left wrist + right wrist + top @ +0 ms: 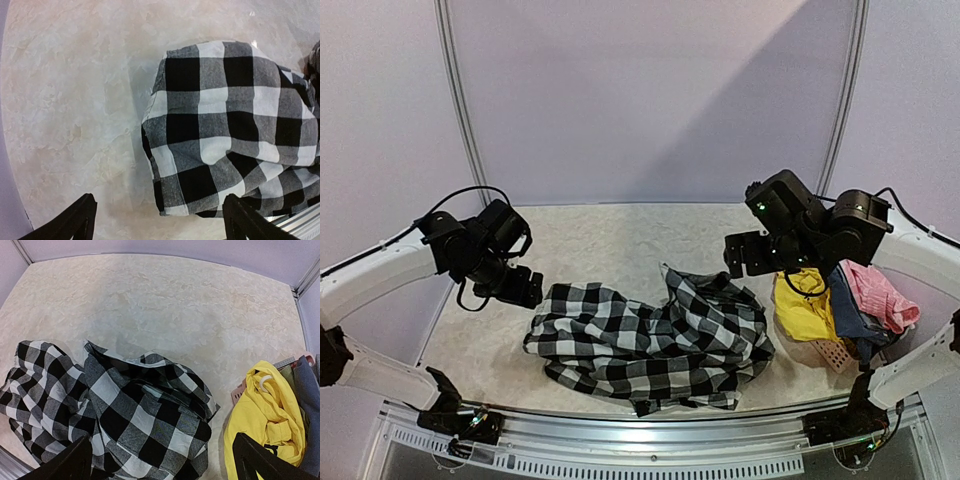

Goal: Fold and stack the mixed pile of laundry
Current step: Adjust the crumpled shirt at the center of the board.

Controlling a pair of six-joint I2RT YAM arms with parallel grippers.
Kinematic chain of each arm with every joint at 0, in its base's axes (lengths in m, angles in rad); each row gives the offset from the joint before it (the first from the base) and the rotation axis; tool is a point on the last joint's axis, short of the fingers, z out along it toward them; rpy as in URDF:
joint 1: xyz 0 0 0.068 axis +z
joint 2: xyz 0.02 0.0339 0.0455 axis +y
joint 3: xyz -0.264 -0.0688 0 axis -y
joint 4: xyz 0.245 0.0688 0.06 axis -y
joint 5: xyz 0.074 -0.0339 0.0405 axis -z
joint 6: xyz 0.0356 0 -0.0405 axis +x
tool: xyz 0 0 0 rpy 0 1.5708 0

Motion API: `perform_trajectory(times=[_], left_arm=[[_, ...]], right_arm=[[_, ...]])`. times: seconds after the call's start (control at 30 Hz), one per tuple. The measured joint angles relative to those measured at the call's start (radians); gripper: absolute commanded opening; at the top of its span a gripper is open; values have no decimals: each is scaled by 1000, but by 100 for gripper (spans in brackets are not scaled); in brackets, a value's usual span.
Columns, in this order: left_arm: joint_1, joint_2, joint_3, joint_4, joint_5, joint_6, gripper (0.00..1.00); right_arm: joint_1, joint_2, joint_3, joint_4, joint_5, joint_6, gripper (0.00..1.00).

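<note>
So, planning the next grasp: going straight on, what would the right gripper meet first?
Probably the crumpled black-and-white checked cloth shirt, directly ahead of the right gripper, though depth is unclear.

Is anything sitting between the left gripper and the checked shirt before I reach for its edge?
Nothing visible stands in the way. The left gripper hangs open right by the left end of the checked shirt. Only bare table shows around that end.
</note>
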Motion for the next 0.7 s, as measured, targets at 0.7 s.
perform_trajectory(times=[0.7], left_arm=[[278,649,222,300,404,184,51]], right_arm=[[-129,186,170,35,-84,26,95]])
